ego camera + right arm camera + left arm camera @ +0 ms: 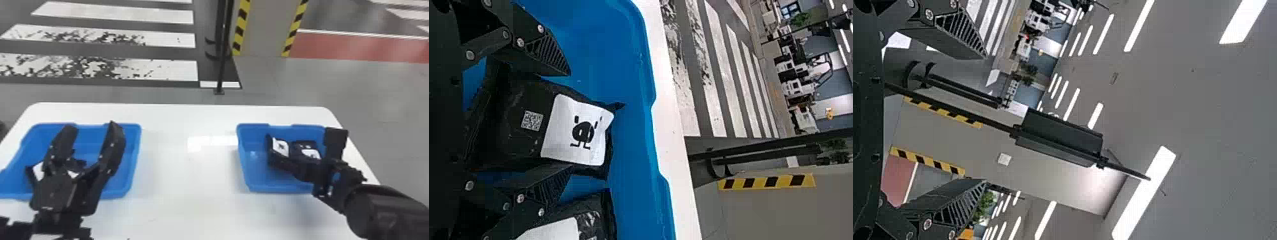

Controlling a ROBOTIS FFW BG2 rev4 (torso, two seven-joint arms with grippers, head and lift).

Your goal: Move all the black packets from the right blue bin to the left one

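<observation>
In the head view my left gripper (86,150) stands open above the left blue bin (136,159), where a black packet with a white label (38,170) lies partly behind it. My left gripper (985,119) has nothing between its spread fingers in its wrist view. My right gripper (295,167) is down in the right blue bin (255,172). In the right wrist view my right gripper (570,122) is closing on a black packet (509,125), one finger along each side edge. Another black packet (604,215) lies beside it, partly behind a finger.
Both bins stand on a white table (188,178), one at each side, with bare tabletop between them. A thin black post (223,54) and a column with yellow-black edging (263,28) rise beyond the table's far edge.
</observation>
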